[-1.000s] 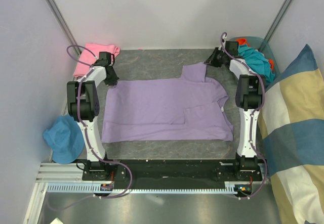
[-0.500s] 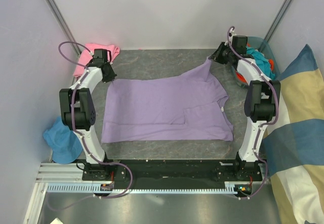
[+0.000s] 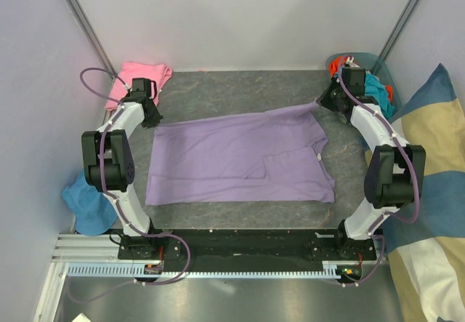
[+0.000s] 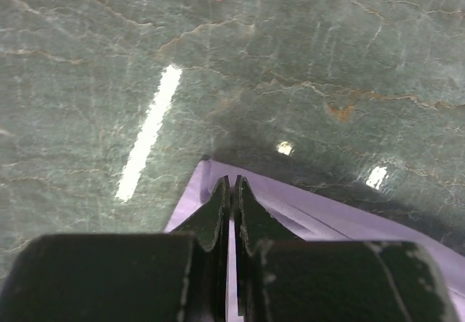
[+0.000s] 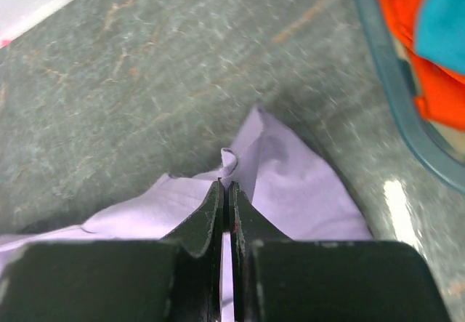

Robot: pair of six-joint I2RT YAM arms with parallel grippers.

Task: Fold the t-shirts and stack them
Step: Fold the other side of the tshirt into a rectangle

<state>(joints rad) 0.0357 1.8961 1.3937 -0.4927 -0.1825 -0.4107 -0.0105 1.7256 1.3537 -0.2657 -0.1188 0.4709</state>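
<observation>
Both jaws pinched on lavender t-shirt
Limp, light; left gripper, right gripper hold its upper corners.

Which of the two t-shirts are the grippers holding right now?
The light purple cloth t-shirt, spread mid-table: the left gripper and right gripper pinch its far corners. The pink t-shirt lies folded far left, untouched.

Both arms stretch forward and outward, left tool and right tool each with jaws pressed together.
</observation>
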